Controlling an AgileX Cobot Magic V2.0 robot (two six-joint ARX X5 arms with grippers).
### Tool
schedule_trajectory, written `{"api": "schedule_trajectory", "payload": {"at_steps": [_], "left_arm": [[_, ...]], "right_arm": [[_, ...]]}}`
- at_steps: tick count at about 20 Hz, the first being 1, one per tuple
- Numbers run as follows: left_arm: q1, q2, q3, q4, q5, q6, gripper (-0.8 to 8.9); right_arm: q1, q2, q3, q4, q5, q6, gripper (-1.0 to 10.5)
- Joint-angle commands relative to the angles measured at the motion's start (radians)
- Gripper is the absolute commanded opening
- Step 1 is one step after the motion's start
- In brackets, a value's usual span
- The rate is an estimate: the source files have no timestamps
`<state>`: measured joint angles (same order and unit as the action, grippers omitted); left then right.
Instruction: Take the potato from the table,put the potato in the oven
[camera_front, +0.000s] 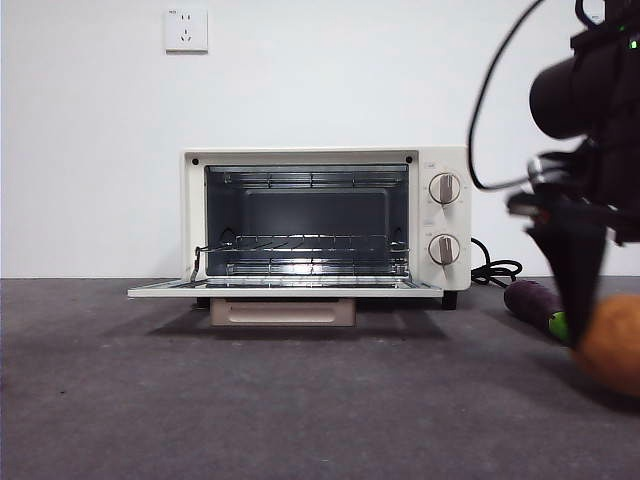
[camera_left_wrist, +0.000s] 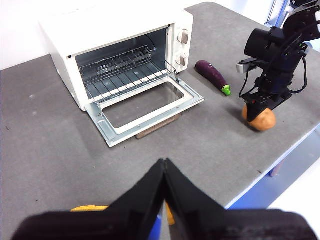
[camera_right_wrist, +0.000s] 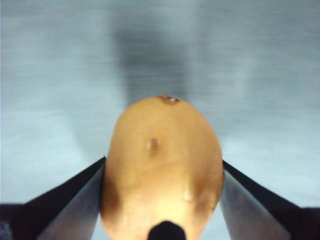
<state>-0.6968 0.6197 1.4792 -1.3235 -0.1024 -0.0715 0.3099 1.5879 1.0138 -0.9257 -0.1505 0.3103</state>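
Right end effector (camera_left_wrist: 261, 106) straddles the potato (camera_left_wrist: 262, 119) near the table (camera_left_wrist: 50, 150) edge, jaws touching its flanks; smooth skin could slip. Left end effector (camera_left_wrist: 164, 172) waits clenched.

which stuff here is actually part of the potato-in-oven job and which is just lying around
Part of the job:
potato, between the right gripper jaws
oven, door open
table

Just lying about:
eggplant, beside the oven
wall socket
left gripper, waiting, shut
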Motion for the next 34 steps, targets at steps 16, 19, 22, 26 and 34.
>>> {"api": "schedule_trajectory", "payload": {"at_steps": [16,19,22,26,34], "left_arm": [[-0.003,-0.003,-0.007,0.005,-0.083,0.083,-0.05],[-0.003,-0.004,-0.007,0.005,-0.102,0.122,-0.05],[-0.003,-0.004,-0.007,0.005,-0.19,0.132,-0.05],[-0.003,-0.004,-0.007,0.005,-0.212,0.132,-0.05],[-0.003,-0.004,-0.007,0.005,-0.213,0.146,-0.05]], "right_arm": [[0.245,0.138,0.473,0.326,-0.095,0.039,-0.1],[0.247,0.254,0.591,0.323,-0.083,0.039,-0.1],[0.247,0.352,0.7,0.323,-0.053,0.039,-0.1],[0.247,0.462,0.844,0.319,0.013,0.051,-0.1],[0.246,0.612,0.992,0.314,0.089,0.06,-0.1]]}}
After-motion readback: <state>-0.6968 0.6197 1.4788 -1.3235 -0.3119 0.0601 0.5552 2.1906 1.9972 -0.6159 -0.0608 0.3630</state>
